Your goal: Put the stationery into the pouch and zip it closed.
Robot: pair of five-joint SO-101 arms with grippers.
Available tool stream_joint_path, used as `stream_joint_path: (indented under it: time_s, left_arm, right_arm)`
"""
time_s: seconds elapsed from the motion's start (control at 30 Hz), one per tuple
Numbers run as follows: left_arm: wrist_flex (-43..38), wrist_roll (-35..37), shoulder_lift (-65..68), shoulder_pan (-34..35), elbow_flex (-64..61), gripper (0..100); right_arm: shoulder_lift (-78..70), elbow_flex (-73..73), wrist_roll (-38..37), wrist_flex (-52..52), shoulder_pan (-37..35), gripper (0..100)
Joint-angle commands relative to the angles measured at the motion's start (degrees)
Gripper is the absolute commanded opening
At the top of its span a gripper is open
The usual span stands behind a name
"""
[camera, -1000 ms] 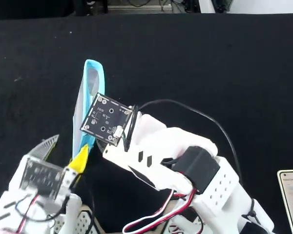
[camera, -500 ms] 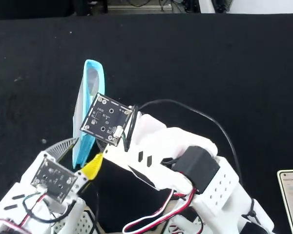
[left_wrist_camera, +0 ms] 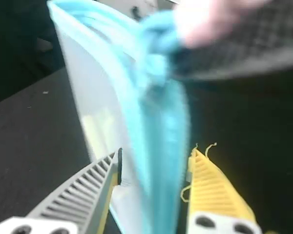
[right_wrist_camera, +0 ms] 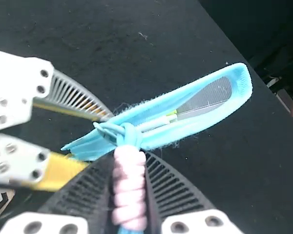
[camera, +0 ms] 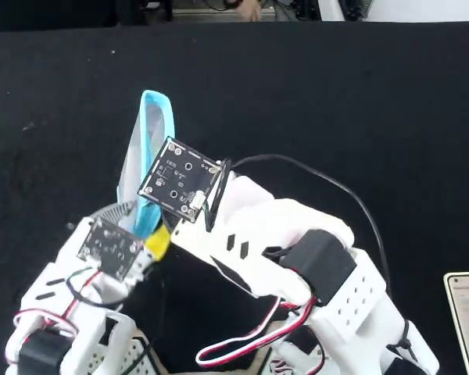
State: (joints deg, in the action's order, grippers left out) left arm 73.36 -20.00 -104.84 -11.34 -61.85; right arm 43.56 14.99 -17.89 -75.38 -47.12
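The light blue pouch hangs in the air above the black table. Through its opening and mesh side I see a green and white pen inside. My right gripper is shut on the pink zipper cord, which is knotted to the blue pull at the pouch's near end. My left gripper is open, with its grey finger on one side of that same pouch end and its yellow finger on the other. In the high view the left gripper sits just beside the right arm's camera board.
A phone lies at the table's right edge. Both arm bodies crowd the near side of the table, with a red and white cable looping below the right arm. The far and right parts of the black table are bare.
My left arm has swung in toward the pouch, so its open fingers now straddle the pouch's near end. The right gripper and pouch have shifted slightly away and to the right.
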Motion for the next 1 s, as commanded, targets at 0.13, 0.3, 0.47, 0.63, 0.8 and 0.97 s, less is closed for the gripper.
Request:
stream_joint_path:
  time_s: [0.13, 0.3, 0.47, 0.63, 0.8, 0.97]
  left_arm:
    - [1.49, 0.26, 0.18, 1.45, 4.18, 3]
    - [9.23, 0.00, 0.18, -0.66, 10.42, 3]
    - [10.37, -0.26, 0.18, -0.04, 10.68, 3]
    - [10.37, -0.26, 0.18, -0.04, 10.15, 3]
    - [10.29, -0.26, 0.18, -0.04, 10.68, 3]
    - [10.20, -0.26, 0.18, -0.04, 10.24, 3]
  right_arm:
    - [0.31, -0.31, -0.26, 1.41, 0.97, 1.1]
    - [0.40, -0.48, -0.18, 3.78, 1.05, 1.1]
    - [1.36, -0.22, 0.00, 3.52, 1.05, 1.1]
    - [5.14, -0.22, 5.19, 3.52, 5.10, 1.1]
    - [5.67, 2.68, 5.10, 5.45, 12.13, 1.1]
    - [5.67, 6.55, 5.54, 9.85, 14.77, 1.1]
